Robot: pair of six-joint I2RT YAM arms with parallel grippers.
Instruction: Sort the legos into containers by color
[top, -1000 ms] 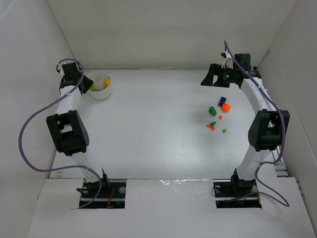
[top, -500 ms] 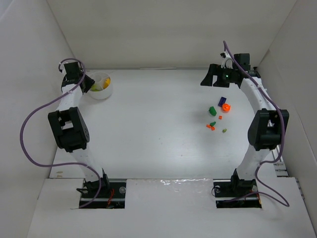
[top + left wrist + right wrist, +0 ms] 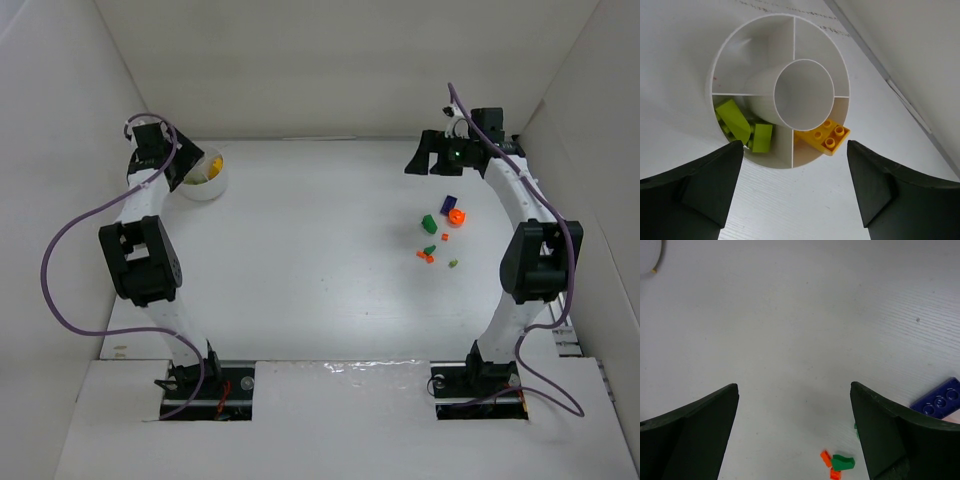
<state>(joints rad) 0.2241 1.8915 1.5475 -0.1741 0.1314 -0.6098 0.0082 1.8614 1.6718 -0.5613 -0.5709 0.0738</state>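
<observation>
Hanging over the bowl: the left jaws, spread wide with nothing between them; their dark fingers [image 3: 695, 190] frame the bowl's near rim in the wrist view.
Bowl: small, round and white [image 3: 757, 55], with a central tube and four outer sections; it stands at the far left corner of the worktop [image 3: 320, 300], just beside the left arm [image 3: 140, 260].
Near-right section: one yellow brick [image 3: 823, 136], studs up, with a corner reaching past the outer rim.
Near-left section: two lime-green pieces, one [image 3: 734, 120] leaning on the outer wall, the other [image 3: 761, 137] against the divider.
Right jaws: wide, holding nothing, raised over the far right of the worktop; their fingers [image 3: 690, 435] frame bare surface.
Loose legos: a scatter on the right side of the worktop, near the right arm [image 3: 535, 260] and well apart from the bowl: a dark blue brick [image 3: 448, 203], an orange one [image 3: 457, 216] just beside it, a green one [image 3: 428, 222], then smaller orange and green bits [image 3: 428, 253] nearer the bases.
Right wrist view: the dark blue brick at the right edge, a green piece [image 3: 842, 461] touching orange bits at the bottom.
</observation>
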